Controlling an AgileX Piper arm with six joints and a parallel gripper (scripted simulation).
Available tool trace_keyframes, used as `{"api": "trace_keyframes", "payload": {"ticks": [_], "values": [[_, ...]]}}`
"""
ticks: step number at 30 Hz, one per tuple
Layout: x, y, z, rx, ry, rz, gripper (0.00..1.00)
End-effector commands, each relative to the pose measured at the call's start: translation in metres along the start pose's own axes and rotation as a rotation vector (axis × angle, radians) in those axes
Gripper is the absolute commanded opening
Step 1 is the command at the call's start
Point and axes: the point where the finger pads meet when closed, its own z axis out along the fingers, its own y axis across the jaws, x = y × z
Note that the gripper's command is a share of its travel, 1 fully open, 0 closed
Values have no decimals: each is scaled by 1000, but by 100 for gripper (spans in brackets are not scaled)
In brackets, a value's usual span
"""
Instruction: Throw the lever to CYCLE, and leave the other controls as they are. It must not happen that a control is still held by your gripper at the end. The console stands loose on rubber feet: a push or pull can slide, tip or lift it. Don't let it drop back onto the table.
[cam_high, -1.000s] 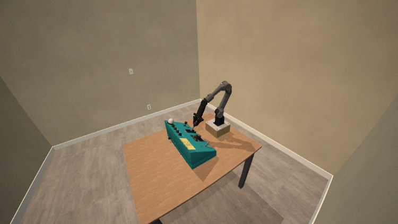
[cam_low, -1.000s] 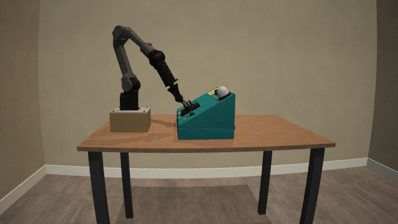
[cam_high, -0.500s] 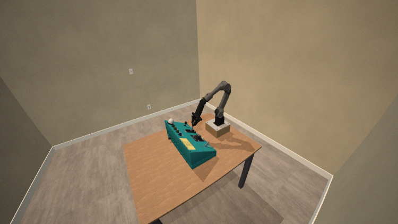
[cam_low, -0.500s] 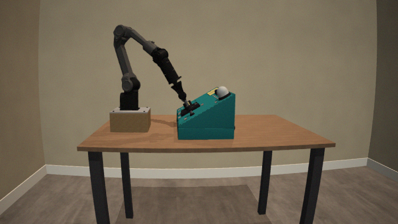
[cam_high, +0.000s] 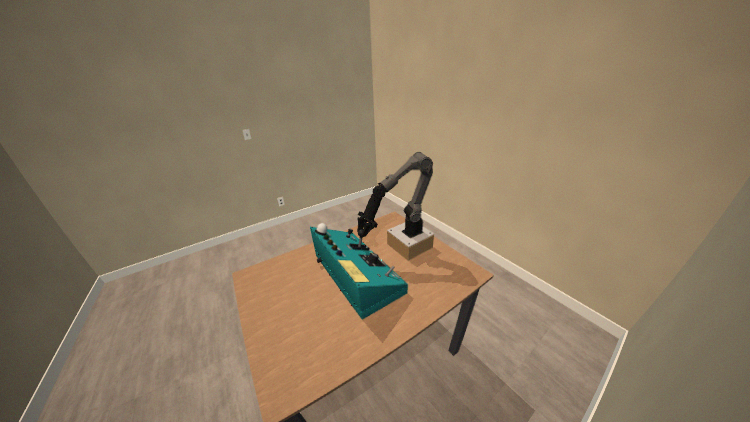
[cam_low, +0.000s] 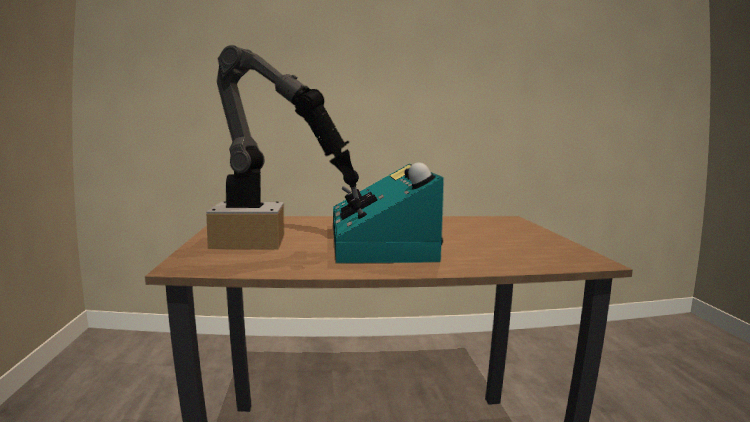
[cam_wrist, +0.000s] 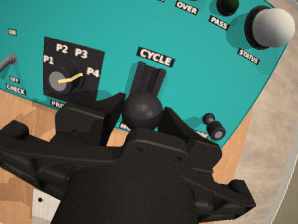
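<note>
One gripper, clamped on the lever by its black ball knob, directly ahead of the wrist and still some way short of the CYCLE label at the far end of the slot. Some travel apparently left. Risk from here: pushing too hard along the slope could slide or tip the loose console on its feet. Off to the left, the program dial; to the right, a small toggle, both near enough to be nudged by a drifting finger.
</note>
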Motion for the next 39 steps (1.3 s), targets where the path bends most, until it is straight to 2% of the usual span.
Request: {"api": "trace_keyframes", "payload": {"ticks": [1, 18, 39], "values": [[-2, 0, 1, 0, 1, 0, 0], [-14, 0, 5, 0, 1, 0, 0], [-15, 0, 6, 0, 1, 0, 0]]}}
